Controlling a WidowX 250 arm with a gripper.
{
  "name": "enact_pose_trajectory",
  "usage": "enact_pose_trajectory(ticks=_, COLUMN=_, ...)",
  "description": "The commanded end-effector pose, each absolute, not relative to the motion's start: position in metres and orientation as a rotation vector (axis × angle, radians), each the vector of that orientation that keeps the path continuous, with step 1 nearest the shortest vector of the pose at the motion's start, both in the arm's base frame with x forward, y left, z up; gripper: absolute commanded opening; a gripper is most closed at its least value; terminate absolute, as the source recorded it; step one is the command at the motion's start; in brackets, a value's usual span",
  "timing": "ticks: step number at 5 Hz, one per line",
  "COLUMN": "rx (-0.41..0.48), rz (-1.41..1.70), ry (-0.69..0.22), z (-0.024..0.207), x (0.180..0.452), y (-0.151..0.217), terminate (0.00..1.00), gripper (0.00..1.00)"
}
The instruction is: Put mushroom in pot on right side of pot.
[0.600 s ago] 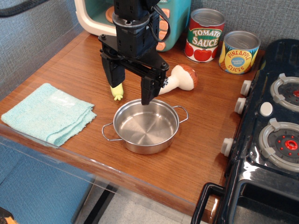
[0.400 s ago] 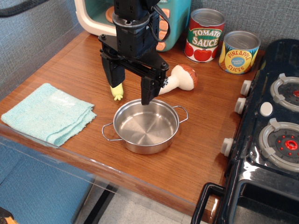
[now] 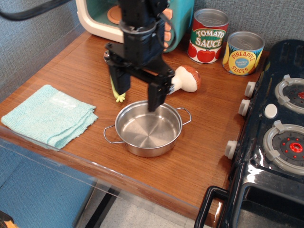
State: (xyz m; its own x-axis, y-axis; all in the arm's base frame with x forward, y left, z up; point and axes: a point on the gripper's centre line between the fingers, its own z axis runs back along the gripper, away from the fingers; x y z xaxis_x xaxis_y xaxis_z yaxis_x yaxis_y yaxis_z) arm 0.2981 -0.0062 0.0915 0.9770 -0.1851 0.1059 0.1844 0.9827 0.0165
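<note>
The plush mushroom [image 3: 186,79] lies on its side on the wooden table, behind and to the right of the pot, cream stem pointing left, reddish-brown cap to the right. The shiny steel pot [image 3: 148,128] sits empty at the table's front middle, wire handles at left and right. My black gripper [image 3: 137,93] hangs open and empty over the pot's back rim, its right finger [image 3: 155,97] just left of the mushroom's stem, which the arm partly hides.
A yellow corn-handled spoon [image 3: 118,94] lies behind the gripper's left finger. A light blue cloth [image 3: 47,114] lies at the left. Tomato sauce can [image 3: 207,35] and pineapple can [image 3: 243,52] stand at the back. A toy stove [image 3: 275,128] fills the right; a teal toy appliance [image 3: 178,19] stands behind.
My gripper has shifted a little to the right and forward, toward the mushroom side of the pot. It stays open. The mushroom and pot have not moved.
</note>
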Motion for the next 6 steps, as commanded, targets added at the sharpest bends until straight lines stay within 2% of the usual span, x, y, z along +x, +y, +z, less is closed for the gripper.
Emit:
enact_pose_trajectory(ticks=1, rx=-0.009, rz=-0.227, ry=-0.198, z=0.104, x=0.371, y=-0.028, terminate=0.00, gripper=1.00)
enact_pose_trajectory(ticks=3, rx=0.027, rz=-0.282, ry=-0.209, z=0.094, x=0.425, y=-0.040, terminate=0.00, gripper=1.00)
enact_pose_trajectory(ticks=4, rx=0.031, rz=-0.290, ry=-0.197, z=0.088, x=0.440, y=-0.038, terminate=0.00, gripper=1.00)
enact_pose_trajectory(ticks=6, rx=0.040, rz=-0.293, ry=-0.117, z=0.064, x=0.437, y=-0.030, terminate=0.00, gripper=1.00)
